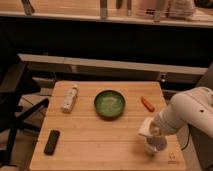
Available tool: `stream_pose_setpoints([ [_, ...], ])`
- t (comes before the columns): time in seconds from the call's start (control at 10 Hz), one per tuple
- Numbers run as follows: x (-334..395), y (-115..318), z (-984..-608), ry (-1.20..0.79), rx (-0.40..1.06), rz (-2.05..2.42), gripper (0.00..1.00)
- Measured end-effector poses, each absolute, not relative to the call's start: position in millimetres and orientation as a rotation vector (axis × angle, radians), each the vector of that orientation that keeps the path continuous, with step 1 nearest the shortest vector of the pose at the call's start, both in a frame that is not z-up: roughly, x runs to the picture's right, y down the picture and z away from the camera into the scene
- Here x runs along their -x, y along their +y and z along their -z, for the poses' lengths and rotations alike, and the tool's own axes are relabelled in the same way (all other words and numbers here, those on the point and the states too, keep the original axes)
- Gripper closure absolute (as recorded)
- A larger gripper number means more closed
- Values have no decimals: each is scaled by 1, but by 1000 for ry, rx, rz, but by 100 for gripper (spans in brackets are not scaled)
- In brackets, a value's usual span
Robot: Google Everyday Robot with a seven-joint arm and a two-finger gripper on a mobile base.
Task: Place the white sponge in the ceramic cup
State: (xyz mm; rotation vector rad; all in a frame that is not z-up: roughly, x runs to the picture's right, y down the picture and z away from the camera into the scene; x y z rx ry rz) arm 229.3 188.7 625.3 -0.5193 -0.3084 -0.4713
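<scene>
Gripper (152,133) near-right well above table (90,147), sponge (146,126) at its tip, just far-left of and overlapping cup (156,145); grip state cannot tell; next move likely short near-right drop.

A single white arm (196,106) is seen entering from the right edge of the frame, at about mid-height; its thick, rounded segment is bent close to that edge; from the bend, the forearm is angled down and to the left, into the lower right of the frame; the wrist (167,122) is tilted downward; the gripper (151,134) is carried at its end, in the lower right quarter, pointed down and leftward.
</scene>
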Motion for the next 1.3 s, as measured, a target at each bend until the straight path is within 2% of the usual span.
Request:
stream_pose_setpoints([
  [1.0,-241,191,-620,-287,513,450,99],
  [1.3,-243,189,-619,-283,510,446,87],
])
